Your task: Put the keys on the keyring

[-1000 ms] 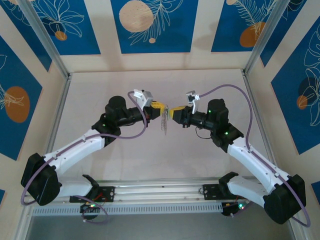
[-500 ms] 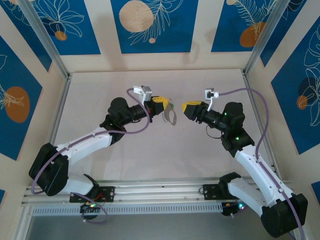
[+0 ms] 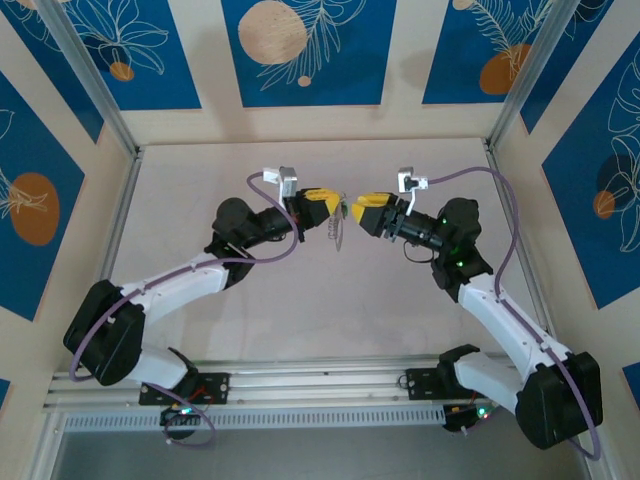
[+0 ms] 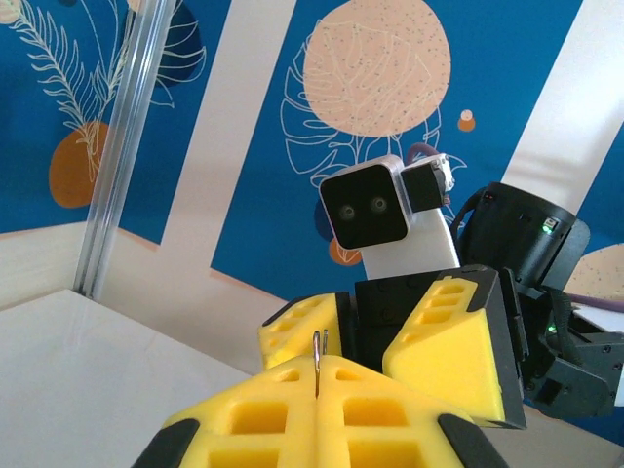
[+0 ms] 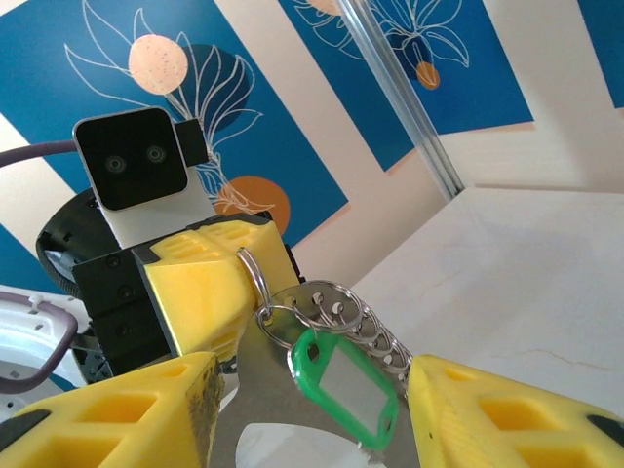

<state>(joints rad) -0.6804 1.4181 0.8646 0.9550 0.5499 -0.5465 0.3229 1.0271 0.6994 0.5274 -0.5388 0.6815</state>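
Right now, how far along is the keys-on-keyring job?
Not done yet, but the keys and a green tag hang bunched from the keyring.
In hand: the left gripper is shut on the keyring. The right gripper is open, its fingers either side of the tag, holding nothing.
Left: I can't confirm every key is threaded. Next is probably closing the right gripper on the bunch.

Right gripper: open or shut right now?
Open. The right gripper's yellow fingers stand wide apart in its wrist view, with the keys hanging in the gap between them.
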